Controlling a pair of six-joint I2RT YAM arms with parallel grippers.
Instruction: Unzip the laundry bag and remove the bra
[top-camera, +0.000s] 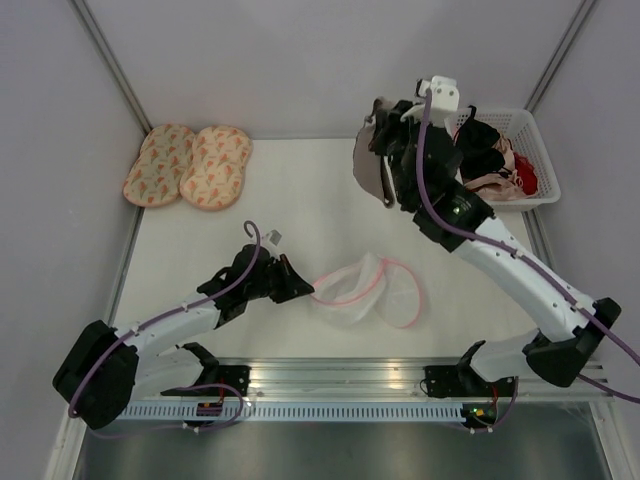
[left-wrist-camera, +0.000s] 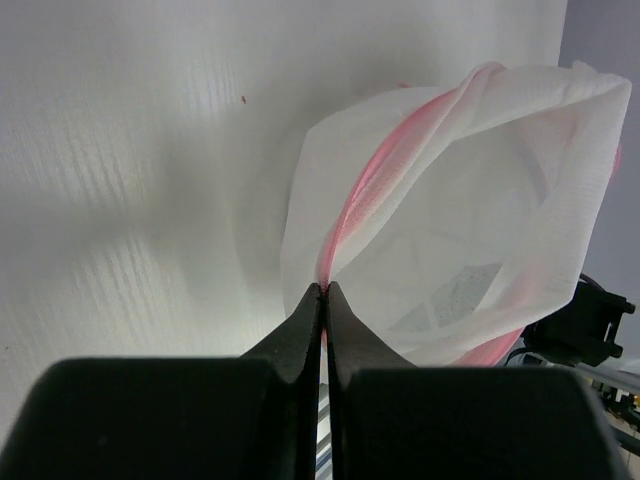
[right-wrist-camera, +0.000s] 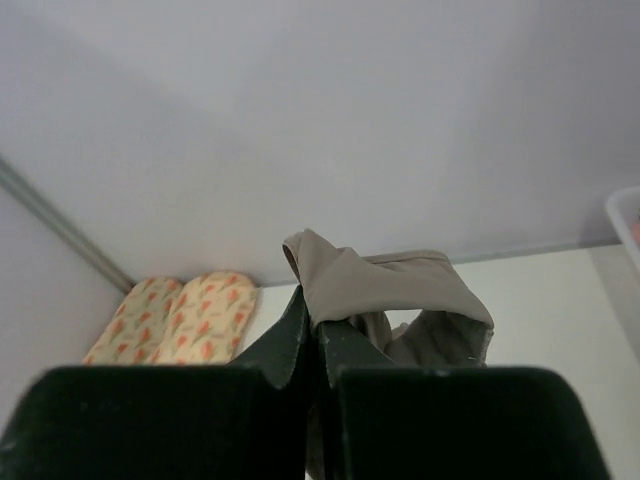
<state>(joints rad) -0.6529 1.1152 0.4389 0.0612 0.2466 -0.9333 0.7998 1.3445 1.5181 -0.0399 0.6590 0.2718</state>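
A: How is the left gripper (left-wrist-camera: 325, 290)?

B: Its jaws are pressed together on the pink-trimmed edge of the bag (left-wrist-camera: 450, 250). The mesh fans out just past the fingertips and its mouth gapes.

A: And where does the bag lie?

B: On the table (top-camera: 300, 200), in the near middle, just right of that gripper. The pink zip loops out as a ring on its right side.

A: What about the right gripper (right-wrist-camera: 312, 318)?

B: It is clamped on the bra (right-wrist-camera: 385, 285), with a taupe fold pinched between its fingers and the rest drooping below them.

A: So the bra is out of the bag?

B: Yes, and well apart from it. From above, the bra hangs off the table at the far right, with the right arm reaching up and back.

A: Anything close to it?

B: A white basket (top-camera: 545, 170) just to its right, in the far right corner, holding black, pink and red garments.

A: And further off?

B: Two peach pads (top-camera: 190, 165) side by side, touching, in the far left corner.
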